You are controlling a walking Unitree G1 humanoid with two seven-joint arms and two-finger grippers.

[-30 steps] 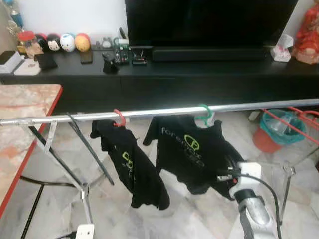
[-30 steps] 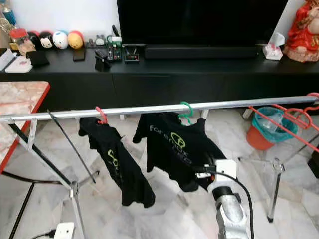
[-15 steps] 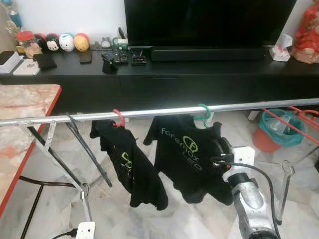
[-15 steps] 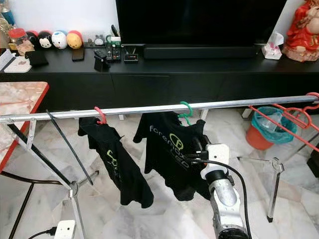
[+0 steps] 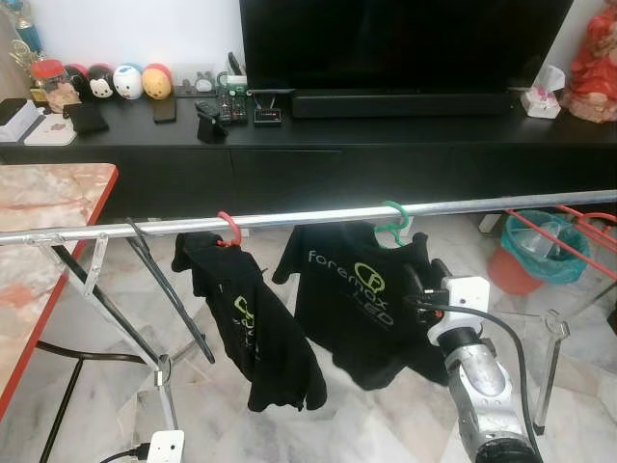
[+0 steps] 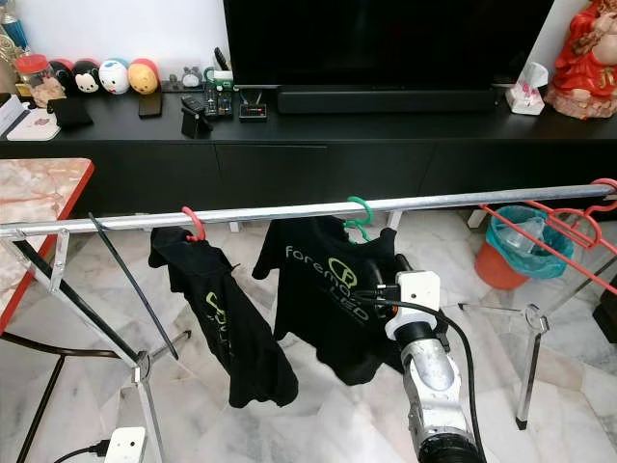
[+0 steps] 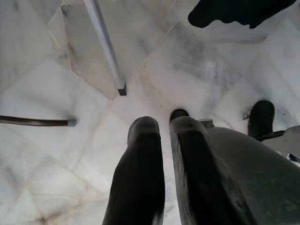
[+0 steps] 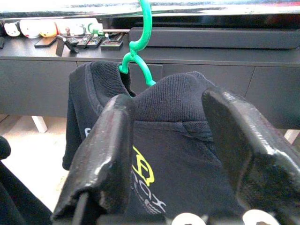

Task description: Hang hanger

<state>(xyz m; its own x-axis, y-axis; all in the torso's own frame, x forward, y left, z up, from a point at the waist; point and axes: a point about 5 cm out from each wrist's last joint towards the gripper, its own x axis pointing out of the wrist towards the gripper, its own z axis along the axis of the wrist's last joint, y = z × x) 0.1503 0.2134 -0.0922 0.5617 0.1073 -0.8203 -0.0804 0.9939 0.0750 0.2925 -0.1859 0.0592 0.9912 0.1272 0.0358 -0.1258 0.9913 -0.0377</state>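
A green hanger (image 5: 393,221) hooks over the silver rail (image 5: 289,218) and carries a black T-shirt (image 5: 352,299) with yellow print. My right gripper (image 8: 169,105) stands open at the shirt's right shoulder, just below the rail; the shirt's collar and the green hanger (image 8: 140,51) lie between its spread fingers (image 8: 110,140). From the head the right gripper (image 5: 421,282) presses against the shirt's edge. A red hanger (image 5: 229,230) with a second black shirt (image 5: 253,333) hangs further left. My left gripper (image 7: 164,123) hangs shut above the marble floor.
Red hangers (image 5: 559,236) rest at the rail's right end above an orange bin (image 5: 535,256). A red-edged marble table (image 5: 48,212) stands at the left. Behind the rail is a black TV console (image 5: 337,145). Rack legs (image 5: 159,371) and a power strip (image 5: 165,449) are on the floor.
My right gripper has risen and moved forward, up to the shoulder of the shirt on the green hanger. That shirt has swung slightly to the left.
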